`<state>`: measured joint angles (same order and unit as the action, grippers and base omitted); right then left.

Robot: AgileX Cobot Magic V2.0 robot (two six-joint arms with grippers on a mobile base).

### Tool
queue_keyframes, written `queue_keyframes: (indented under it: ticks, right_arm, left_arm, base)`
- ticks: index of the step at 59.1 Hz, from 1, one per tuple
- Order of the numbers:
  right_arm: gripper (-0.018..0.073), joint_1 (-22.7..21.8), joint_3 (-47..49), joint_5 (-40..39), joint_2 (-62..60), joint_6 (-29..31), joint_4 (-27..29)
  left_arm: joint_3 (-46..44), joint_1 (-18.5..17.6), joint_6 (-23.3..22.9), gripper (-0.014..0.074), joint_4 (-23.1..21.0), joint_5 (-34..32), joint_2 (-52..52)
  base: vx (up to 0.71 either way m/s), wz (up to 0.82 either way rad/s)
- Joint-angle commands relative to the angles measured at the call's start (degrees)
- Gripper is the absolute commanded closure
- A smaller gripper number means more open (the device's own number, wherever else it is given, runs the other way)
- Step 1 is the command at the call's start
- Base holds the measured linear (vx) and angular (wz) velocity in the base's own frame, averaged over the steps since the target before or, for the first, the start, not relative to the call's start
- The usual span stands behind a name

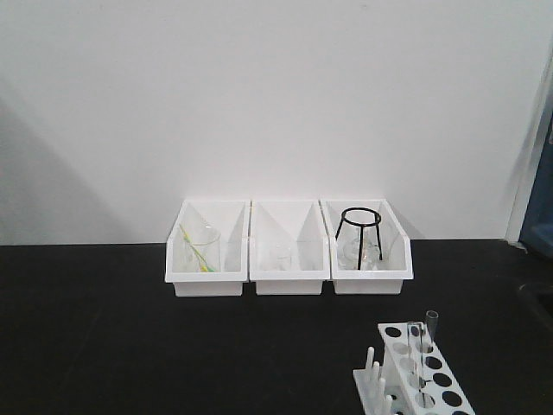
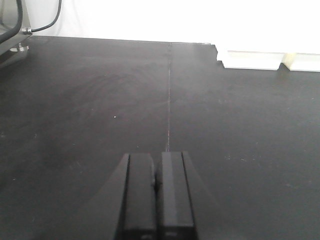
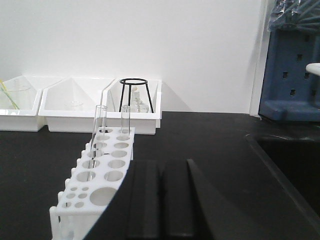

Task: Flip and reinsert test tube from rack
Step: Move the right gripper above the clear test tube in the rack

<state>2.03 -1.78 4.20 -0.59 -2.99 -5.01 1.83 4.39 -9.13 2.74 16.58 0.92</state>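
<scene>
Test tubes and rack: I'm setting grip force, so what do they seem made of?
The test tubes look like clear glossy glass, possibly clear plastic: the background shows through them. The rack looks like opaque white moulded plastic, dull and even.

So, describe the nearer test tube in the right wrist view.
Find the white rack on the black table, before the three bins. Two clear tubes stand in it: the test tube is mid-rack, the other tube at the bins' end.
</scene>
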Motion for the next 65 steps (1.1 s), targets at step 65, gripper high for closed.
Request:
queue_keyframes:
  ticks: [65]
  right_arm:
    - [0.0354,-0.14,18.16,-9.5,35.42,-0.23,0.0]
  left_arm:
    - [-0.01,-0.41,0.01,0.0603,-0.25,-4.94,0.66]
  base:
    - [0.0,0.0]
